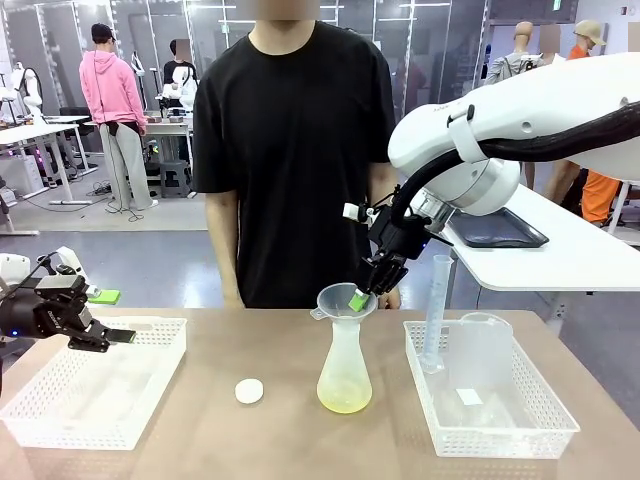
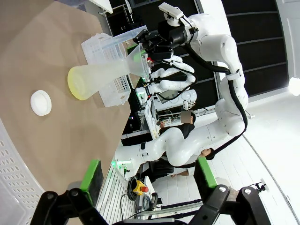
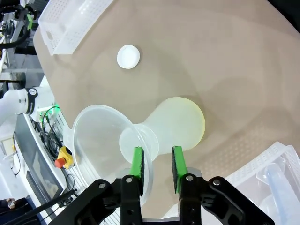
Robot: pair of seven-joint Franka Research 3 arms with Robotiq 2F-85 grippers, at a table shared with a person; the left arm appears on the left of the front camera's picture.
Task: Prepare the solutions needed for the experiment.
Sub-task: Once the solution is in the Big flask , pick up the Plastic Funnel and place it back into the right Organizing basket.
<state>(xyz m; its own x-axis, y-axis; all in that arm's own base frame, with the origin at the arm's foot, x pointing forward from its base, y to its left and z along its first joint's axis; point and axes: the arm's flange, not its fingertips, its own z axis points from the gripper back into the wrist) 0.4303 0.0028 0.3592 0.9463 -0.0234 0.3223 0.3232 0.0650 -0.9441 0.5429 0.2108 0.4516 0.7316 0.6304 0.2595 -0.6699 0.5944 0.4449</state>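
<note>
Since the right end effector point(image 1: 358, 297) is the one at work, the coming move looks to turn on the vertical line through flask and funnel. Surface point(image 1: 250, 440) carries a left tray point(image 1: 150, 324) and a right tray point(image 1: 500, 440), with the flask point(image 1: 345, 365) upright between them, about mid-surface. Funnel point(image 1: 335, 300) sits in the flask neck, long axis upright and in line with the flask's. Right end effector comes down from above and the right; fingers drawn narrow, pinching the funnel rim on the side toward the right tray, one pad inside the bowl, one outside. Solution point(image 1: 343, 402) is a shallow pale yellow layer at the flask bottom, almost straight below that end effector, slightly toward picture left. Judgement: a lift wants to run straight up along the axis; any sideways pull on the rim would lever the stem against the neck and could tip the flask. Left end effector point(image 1: 112, 316) hangs spread over the left tray, well apart, so the right arm is far nearer. A cap point(image 1: 249, 391) lies on the surface, left of the flask, apart from it.
</note>
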